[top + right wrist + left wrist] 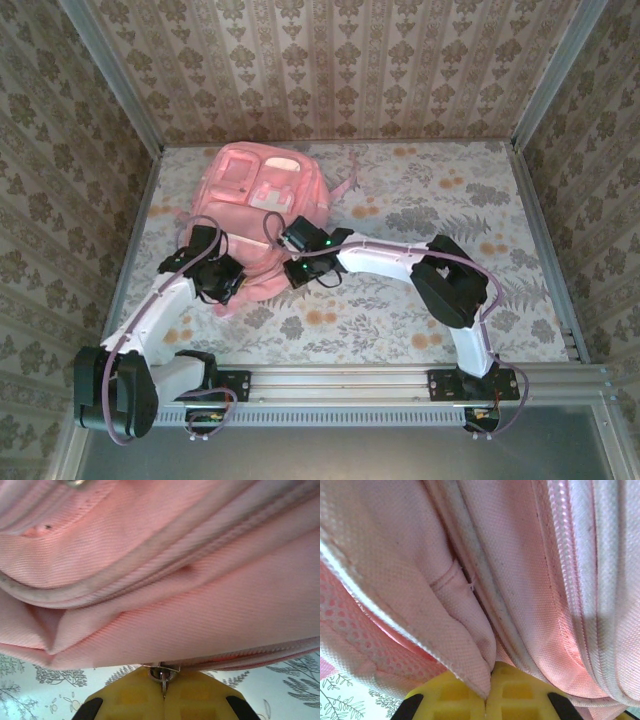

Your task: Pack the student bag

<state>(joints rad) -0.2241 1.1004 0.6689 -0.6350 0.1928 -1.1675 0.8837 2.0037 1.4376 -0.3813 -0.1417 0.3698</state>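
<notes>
While the student bag (262, 195) lies flat on the table (430, 200), toward the far left with its front pockets up, both arms reach to its near edge. Left tool (486, 702): yellow fingers pressed together, pinching a fold of pink fabric (470, 660) at the bag's near-left side; mesh panel (350, 635) just beside it. Right tool (163, 692): fingers together on a small metal zip pull (163, 674) hanging from the zip line along the bag's lower seam. Floral table cover shows beneath the bag in both wrist views. Patterned walls (330, 60) enclose the table.
</notes>
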